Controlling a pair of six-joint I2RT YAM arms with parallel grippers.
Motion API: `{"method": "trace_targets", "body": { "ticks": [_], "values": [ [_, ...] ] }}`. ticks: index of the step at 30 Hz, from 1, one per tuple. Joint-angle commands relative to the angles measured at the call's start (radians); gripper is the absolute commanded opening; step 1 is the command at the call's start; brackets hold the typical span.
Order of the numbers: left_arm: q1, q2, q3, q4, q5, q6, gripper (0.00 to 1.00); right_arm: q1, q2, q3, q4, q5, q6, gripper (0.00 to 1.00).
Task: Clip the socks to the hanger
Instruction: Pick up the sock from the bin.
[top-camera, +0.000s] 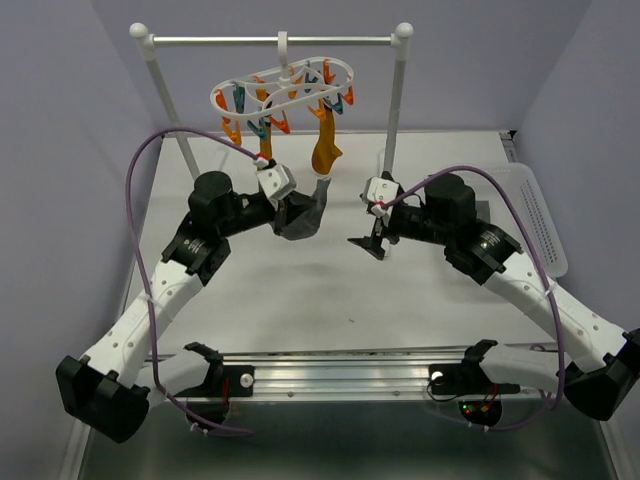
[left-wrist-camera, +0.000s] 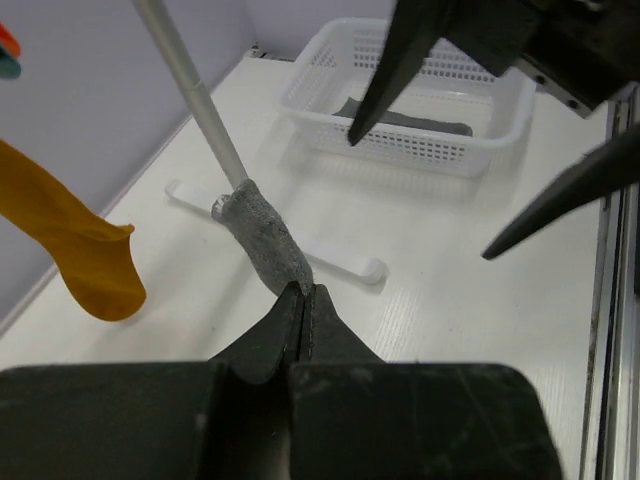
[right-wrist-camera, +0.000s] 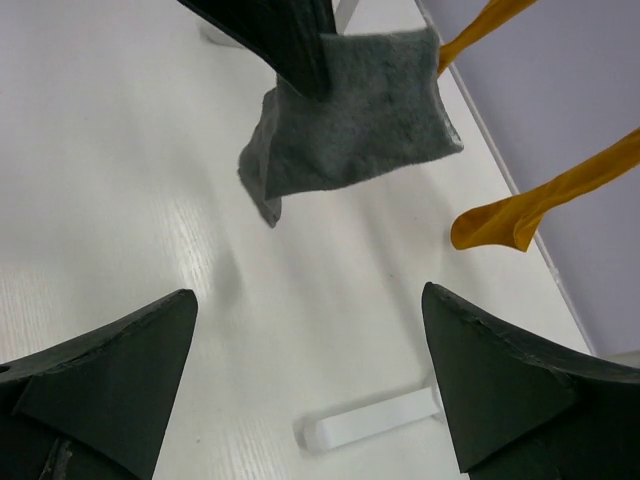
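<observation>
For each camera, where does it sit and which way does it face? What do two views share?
Top external: above and behind the robot, facing down and forward over the white table toward the white plastic clip hanger; the left arm and the right arm show.
Left wrist: on the left arm, facing the pale openwork plastic basket past its own shut left gripper.
Right wrist: on the right arm, facing the left gripper, framed by its own open right gripper.
Shared: both wrist views show the dark grey fabric sock that the left gripper holds.

High rear overview, close wrist views sharing grey sock (left-wrist-camera: 262, 240)
</observation>
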Motion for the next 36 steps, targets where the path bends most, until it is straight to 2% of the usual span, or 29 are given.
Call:
{"method": "trace_targets", "body": {
  "ticks": [1, 6, 9, 19, 24, 28, 31, 32, 35, 36],
  "values": [
    [0.003, -0.13, -0.029, -0.029, 0.182, 0.258, 0.0, -0.018, 0.019, 0.04, -0.02, -0.069, -0.11, 1.0],
    [0.003, -0.149, -0.029, -0.095, 0.233, 0.36, 0.0, -0.059, 0.068, 0.069, -0.037, -0.113, -0.185, 1.0],
    [0.003, -0.135, -0.024, -0.114, 0.249, 0.37, 0.0, -0.113, 0.116, 0.133, -0.088, -0.248, -0.207, 1.0],
    [0.001, -0.115, -0.011, -0.165, 0.284, 0.429, 0.0, -0.113, 0.222, 0.236, -0.212, -0.483, -0.276, 1.0],
    [-0.002, -0.097, -0.02, -0.158, 0.305, 0.443, 0.0, -0.113, 0.317, 0.331, -0.223, -0.477, -0.221, 1.0],
    [-0.005, -0.093, -0.023, -0.158, 0.304, 0.447, 0.0, -0.113, 0.354, 0.371, -0.227, -0.451, -0.219, 1.0],
    [-0.005, -0.106, -0.03, -0.158, 0.293, 0.449, 0.0, -0.113, 0.357, 0.374, -0.247, -0.488, -0.244, 0.99],
    [-0.005, -0.107, -0.032, -0.157, 0.289, 0.449, 0.0, -0.113, 0.355, 0.371, -0.253, -0.502, -0.259, 0.97],
    [-0.005, -0.109, -0.032, -0.148, 0.28, 0.441, 0.0, -0.113, 0.354, 0.376, -0.285, -0.569, -0.288, 0.7],
    [-0.005, -0.11, -0.032, -0.143, 0.276, 0.436, 0.0, -0.113, 0.355, 0.377, -0.293, -0.583, -0.291, 0.55]
  ]
}}
